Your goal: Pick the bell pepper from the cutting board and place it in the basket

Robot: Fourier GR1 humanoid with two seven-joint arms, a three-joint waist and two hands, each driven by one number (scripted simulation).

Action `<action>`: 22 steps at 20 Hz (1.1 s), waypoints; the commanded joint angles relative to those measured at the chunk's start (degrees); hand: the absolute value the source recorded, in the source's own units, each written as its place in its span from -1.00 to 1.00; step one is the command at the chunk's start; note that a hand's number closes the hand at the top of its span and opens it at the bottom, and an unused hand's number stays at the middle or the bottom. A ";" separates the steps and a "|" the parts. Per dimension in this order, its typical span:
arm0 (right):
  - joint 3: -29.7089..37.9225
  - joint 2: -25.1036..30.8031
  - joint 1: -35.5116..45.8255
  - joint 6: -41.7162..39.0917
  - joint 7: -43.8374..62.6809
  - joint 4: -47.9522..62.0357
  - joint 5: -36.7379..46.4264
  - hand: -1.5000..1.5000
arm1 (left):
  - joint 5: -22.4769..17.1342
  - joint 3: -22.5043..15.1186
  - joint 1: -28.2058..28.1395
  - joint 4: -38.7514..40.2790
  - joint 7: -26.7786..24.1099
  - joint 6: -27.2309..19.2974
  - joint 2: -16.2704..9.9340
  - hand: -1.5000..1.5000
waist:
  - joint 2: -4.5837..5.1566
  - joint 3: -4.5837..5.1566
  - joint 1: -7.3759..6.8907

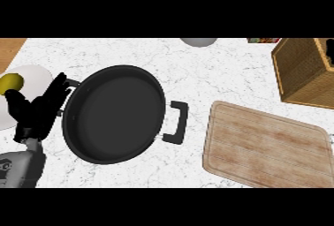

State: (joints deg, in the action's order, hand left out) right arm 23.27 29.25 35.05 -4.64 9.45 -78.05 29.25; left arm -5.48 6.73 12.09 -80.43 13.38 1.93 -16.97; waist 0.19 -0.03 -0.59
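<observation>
Resting on white marble counter (215,66), left hand (36,110) fingers straight, holding nothing.

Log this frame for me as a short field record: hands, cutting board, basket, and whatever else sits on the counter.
left hand: black hand at the view's left, beside the pan, fingers relaxed, holding nothing
right hand: only a black bit in view at the right edge, over the basket
cutting board: rectangular wooden cutting board, nothing on it
bell pepper: not visible
basket: woven brown wicker basket, upper right, partly cut off
pan: large round black pan, centre, side handles
plate: white plate, far left, bearing a yellow round fruit
counter: white marble counter
</observation>
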 commanded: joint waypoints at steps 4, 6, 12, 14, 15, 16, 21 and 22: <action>3.09 3.13 7.94 6.65 -2.68 18.58 1.22 -1.00 | -0.60 1.65 1.73 0.19 0.89 0.41 -0.60 0.00 | 0.08 0.00 -0.44; 1.20 2.56 4.27 5.92 -4.23 14.61 0.04 -1.00 | 0.49 1.84 -0.40 2.36 -2.08 1.59 -0.36 0.00 | -0.13 0.03 0.25; 2.29 3.50 7.44 6.78 -13.43 22.86 -3.46 -1.00 | 0.88 1.64 0.13 1.65 -0.69 1.27 0.33 0.00 | -0.12 0.02 0.20; 5.50 3.78 8.45 8.54 -14.21 26.03 -5.75 -1.00 | 0.58 1.29 -0.10 -0.19 -0.11 1.48 0.50 0.00 | -0.07 0.01 0.04; 6.67 2.00 8.62 9.99 -10.32 23.31 -6.82 -1.00 | 1.64 0.60 0.02 -0.29 0.45 0.01 1.24 0.00 | -0.16 0.01 0.24; 8.97 4.59 10.62 8.58 -7.67 24.09 -8.44 -1.00 | 0.24 2.27 0.96 2.43 -1.44 1.21 0.51 0.00 | -0.11 0.04 0.43; 19.87 8.93 8.66 7.12 -8.95 27.44 -18.12 -1.00 | 1.70 1.49 0.40 1.13 -0.92 -0.44 1.24 0.00 | -0.16 -0.05 1.03; 20.59 10.62 8.96 6.99 -6.75 28.15 -18.40 -1.00 | 1.07 1.22 0.05 0.35 -0.65 0.03 1.77 0.00 | -0.21 -0.02 0.82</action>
State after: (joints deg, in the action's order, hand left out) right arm 38.07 36.25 44.43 3.62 0.96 -51.97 15.86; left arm -3.94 7.76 12.32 -79.77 12.73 1.73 -15.51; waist 0.05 -0.04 -0.04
